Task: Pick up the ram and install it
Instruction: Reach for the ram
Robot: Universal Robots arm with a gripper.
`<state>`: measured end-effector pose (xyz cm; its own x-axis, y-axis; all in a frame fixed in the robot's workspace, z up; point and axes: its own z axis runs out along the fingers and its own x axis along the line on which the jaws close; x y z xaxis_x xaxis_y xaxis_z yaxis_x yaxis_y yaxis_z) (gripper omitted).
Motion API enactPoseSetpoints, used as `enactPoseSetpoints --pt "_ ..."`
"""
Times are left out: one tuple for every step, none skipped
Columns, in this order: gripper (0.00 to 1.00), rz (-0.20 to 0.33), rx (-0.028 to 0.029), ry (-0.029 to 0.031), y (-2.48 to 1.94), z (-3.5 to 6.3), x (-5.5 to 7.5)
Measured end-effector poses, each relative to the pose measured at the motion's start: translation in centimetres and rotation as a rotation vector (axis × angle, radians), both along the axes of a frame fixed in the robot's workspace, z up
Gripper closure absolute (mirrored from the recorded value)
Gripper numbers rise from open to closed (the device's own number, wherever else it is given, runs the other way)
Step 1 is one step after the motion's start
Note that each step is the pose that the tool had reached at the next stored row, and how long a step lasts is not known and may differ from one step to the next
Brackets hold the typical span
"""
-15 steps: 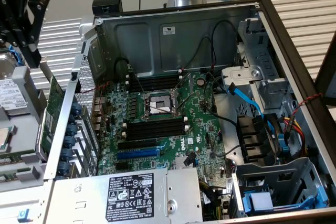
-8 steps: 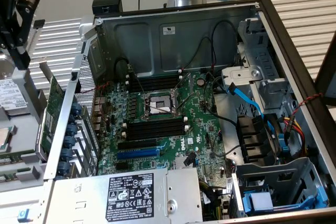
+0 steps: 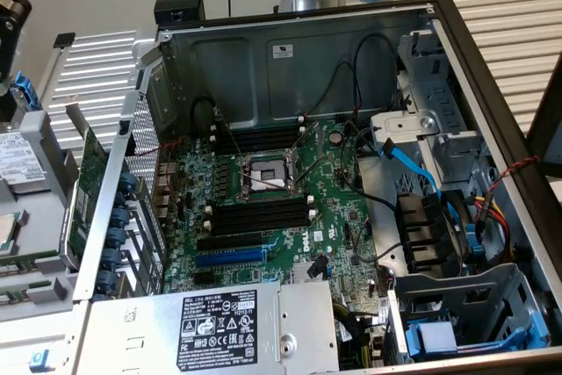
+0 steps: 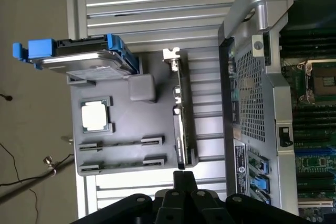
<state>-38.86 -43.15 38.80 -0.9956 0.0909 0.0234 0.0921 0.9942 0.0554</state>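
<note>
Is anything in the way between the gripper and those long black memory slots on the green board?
Yes. The gripper appears to be over by the grey tray, outside the computer case. The case's perforated metal wall stands between it and the long black slots. From above, those slots look uncovered.

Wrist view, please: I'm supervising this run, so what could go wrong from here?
The black gripper hangs close to the upright green expansion card with a metal bracket on the grey tray; it could bump or wrongly grab that card. Loose black cables hang near the long black motherboard slots and might snag an insertion.
</note>
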Motion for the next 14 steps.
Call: enactPoseSetpoints --pt "0.9 0.0 0.0 0.0024 0.0 0.0 -0.4" --pt "0.9 0.0 0.0 0.0037 0.0 0.0 -0.7" --pt "0.9 0.0 0.0001 0.0048 0.0 0.0 -1.1" --pt "0.9 0.0 0.0005 0.0057 0.0 0.0 -1.5" --pt "0.9 0.0 0.0008 0.0066 0.0 0.0 -1.9" --pt "0.9 0.0 0.0012 0.0073 0.0 0.01 -2.3" --pt "0.9 0.0 0.0012 0.0077 0.0 0.0 -2.6" --pt "0.9 0.0 0.0011 0.0078 0.0 0.01 -2.9" --pt "0.9 0.0 0.0012 0.0078 0.0 0.0 -3.1" --pt "0.9 0.0 0.0012 0.0079 0.0 0.0 -3.3" --pt "0.9 0.0 0.0012 0.0079 0.0 0.01 -3.6" --pt "0.9 0.0 0.0012 0.0079 0.0 0.0 -3.8" --pt "0.9 0.001 0.0013 0.0079 0.0 0.0 -4.0" --pt "0.9 0.001 0.0012 0.008 0.0 0.0 -4.2"
